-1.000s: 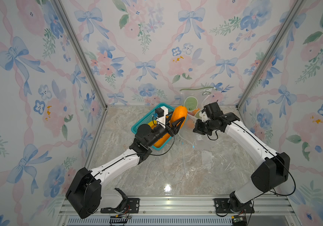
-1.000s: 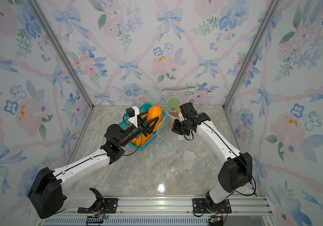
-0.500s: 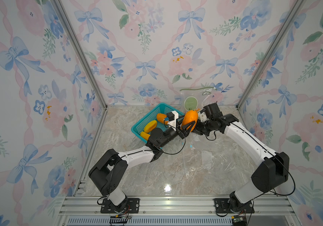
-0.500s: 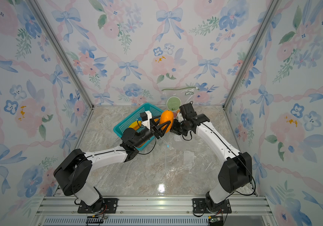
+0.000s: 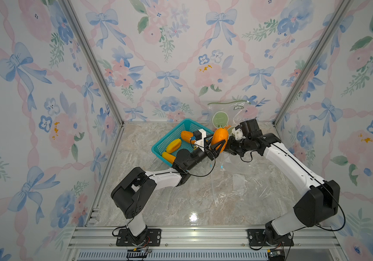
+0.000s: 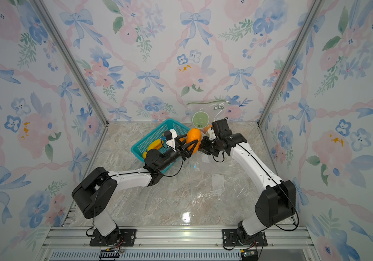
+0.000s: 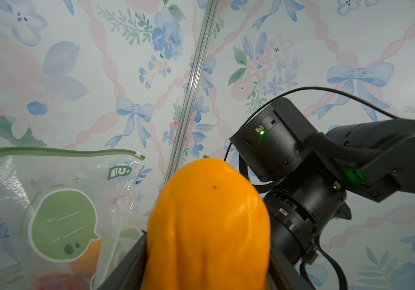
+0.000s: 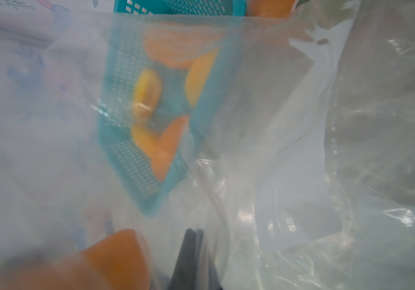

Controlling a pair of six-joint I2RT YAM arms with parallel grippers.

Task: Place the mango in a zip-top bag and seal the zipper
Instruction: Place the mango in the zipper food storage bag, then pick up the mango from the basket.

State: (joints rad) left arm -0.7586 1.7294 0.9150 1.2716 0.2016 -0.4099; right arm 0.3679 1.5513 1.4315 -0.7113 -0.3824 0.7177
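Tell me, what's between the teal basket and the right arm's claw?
The mango, clamped in the left gripper, fills that gap; both top views show it.

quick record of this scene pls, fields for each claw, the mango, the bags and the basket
left claw: closed on the mango
mango: held up off the table, between the basket and the right claw
right claw: shut, pinching the clear bag
clear bag: hanging from the right claw, mango not yet inside
basket: teal, five spare mangoes in it
second bag: green label, propped up at the back
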